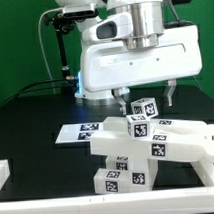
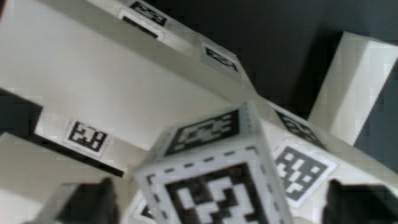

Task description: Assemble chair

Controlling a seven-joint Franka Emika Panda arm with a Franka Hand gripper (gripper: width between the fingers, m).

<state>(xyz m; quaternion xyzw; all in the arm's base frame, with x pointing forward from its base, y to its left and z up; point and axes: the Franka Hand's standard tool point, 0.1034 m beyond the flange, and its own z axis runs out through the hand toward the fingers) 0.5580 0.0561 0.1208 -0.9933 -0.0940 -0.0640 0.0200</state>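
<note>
The chair stood part-joined on the tabletop, a tagged block between the spread, empty fingers; more joining seemed left.

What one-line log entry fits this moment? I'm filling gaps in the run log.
task: assemble chair | gripper: above stacked chair parts, jaws open | marker board: flat on table

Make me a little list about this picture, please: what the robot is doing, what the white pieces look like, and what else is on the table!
robot hand: gripper poised above a small tagged block, no grip visible
jaws: open
small block: block sits on top of the pile, tilted
white pieces: chair parts stacked together, with black-and-white square tags
flat sheet: marker board lies behind the pile
table: black table
</note>
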